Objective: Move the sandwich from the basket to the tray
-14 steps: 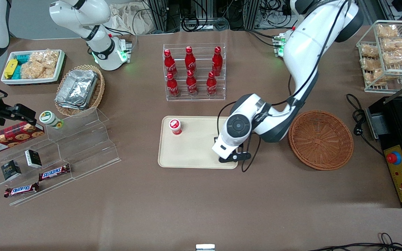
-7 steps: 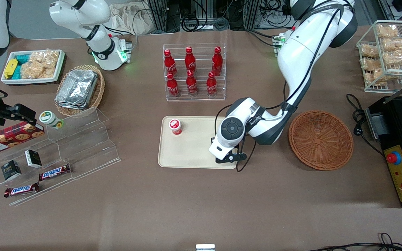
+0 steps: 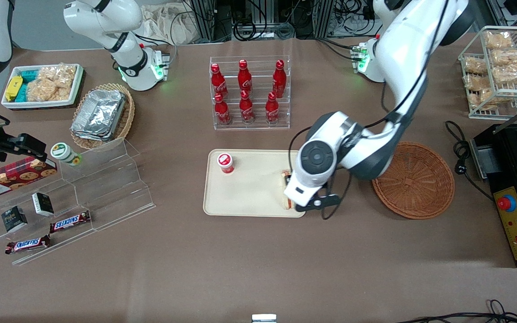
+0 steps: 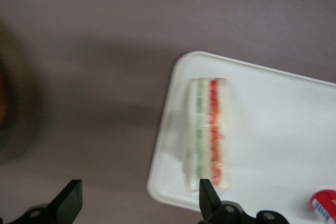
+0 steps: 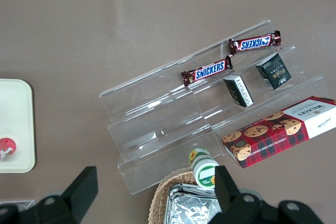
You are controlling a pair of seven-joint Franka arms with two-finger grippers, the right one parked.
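sandwich [image 4: 208,132] stands on its edge on the tray [image 4: 273,145], along the tray's short edge at the basket end, near the corner closest to the front camera. it looks light, soft and squashy, with loose filling layers, so i'd pinch gently across the two bread faces, mid-wedge. gripper [image 4: 137,203] hangs above it, jaws spread wide and holding nothing. small red-capped bottle [image 3: 225,163] stands on the tray's other end. basket [image 3: 413,180] sits just beside the tray, holding nothing.
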